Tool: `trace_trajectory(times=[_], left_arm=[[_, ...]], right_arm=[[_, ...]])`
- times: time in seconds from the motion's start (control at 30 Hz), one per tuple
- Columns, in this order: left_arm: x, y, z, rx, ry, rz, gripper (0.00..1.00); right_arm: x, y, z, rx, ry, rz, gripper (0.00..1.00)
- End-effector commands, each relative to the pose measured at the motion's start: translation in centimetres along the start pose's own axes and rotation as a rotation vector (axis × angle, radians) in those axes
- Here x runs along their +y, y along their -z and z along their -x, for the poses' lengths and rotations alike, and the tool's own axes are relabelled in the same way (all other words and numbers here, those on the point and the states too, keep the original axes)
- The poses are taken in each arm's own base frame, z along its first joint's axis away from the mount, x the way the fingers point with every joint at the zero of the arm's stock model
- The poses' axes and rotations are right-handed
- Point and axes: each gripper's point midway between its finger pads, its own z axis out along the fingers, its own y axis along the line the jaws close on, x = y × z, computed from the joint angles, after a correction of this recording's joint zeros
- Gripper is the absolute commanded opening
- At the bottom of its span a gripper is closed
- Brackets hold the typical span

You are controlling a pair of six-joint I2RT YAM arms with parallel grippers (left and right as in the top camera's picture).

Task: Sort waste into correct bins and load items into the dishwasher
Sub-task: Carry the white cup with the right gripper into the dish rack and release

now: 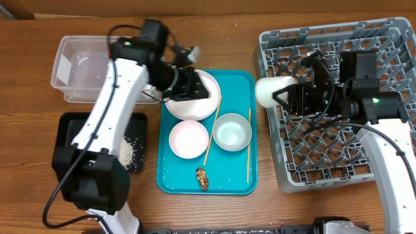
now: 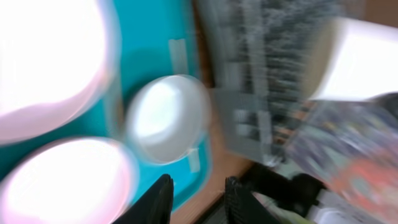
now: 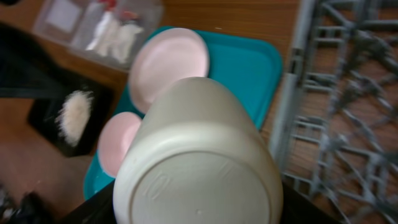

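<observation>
My right gripper [image 1: 286,96] is shut on the small white cup [image 1: 268,91], holding it on its side at the left rim of the grey dishwasher rack [image 1: 364,39]. In the right wrist view the cup [image 3: 199,155] fills the space between the jaws. My left gripper [image 1: 195,88] hovers over the round plate [image 1: 195,109] on the teal tray [image 1: 240,84]. The blurred left wrist view shows its fingers [image 2: 158,199] apart with nothing between them. A pink bowl [image 1: 188,138], a pale bowl [image 1: 232,132], two chopsticks [image 1: 213,130] and a brown scrap [image 1: 203,179] lie on the tray.
The clear tub [image 1: 84,68] stands at the back left; the right wrist view shows white napkins and a red wrapper in the tub [image 3: 106,31]. In front of it the black tray [image 1: 71,127] holds rice grains [image 1: 128,153]. Bare wood surrounds the trays.
</observation>
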Motion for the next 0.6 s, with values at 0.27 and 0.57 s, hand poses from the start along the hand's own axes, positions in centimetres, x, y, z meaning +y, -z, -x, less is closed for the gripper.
trace_trajectory(times=[0.27, 0.57], left_arm=[[7.7, 13.4, -2.1, -0.302, 0.15, 0.509, 0.31], [7.3, 13.6, -2.1, -0.313, 0.142, 0.508, 0.32]], right_arm=[[-14.3, 12.4, 0.5, -0.176, -0.516, -0.685, 0.12], [-23.5, 17.1, -6.6, -0.126, -0.912, -0.866, 0.11]])
